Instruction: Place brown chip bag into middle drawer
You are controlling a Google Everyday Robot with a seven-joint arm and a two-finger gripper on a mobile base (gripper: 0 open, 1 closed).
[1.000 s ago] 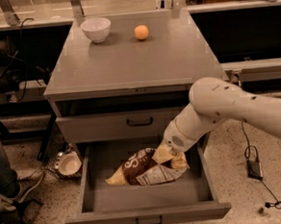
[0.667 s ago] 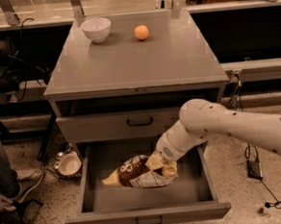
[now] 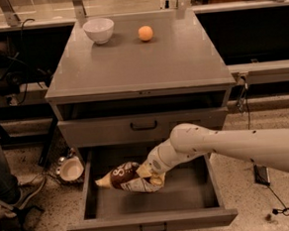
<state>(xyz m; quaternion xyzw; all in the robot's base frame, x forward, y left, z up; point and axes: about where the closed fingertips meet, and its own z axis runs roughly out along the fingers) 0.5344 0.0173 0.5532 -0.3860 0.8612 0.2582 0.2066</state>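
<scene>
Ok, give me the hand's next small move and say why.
Probably lower the hand a touch. It is releasing the right end of the brown chip bag, which is already inside the open middle drawer but looks tilted, perhaps not yet resting on the drawer floor. Release is already under way.

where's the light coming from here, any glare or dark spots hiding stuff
Camera view: warm, dim light from above, with a soft sheen on the cabinet top but no harsh glare; the slot under that top is nearly black; the middle drawer is shaded at its back; the brown chip bag reads clearly, while the gripper, at the bag's right end inside the drawer, is in the arm's shade.
</scene>
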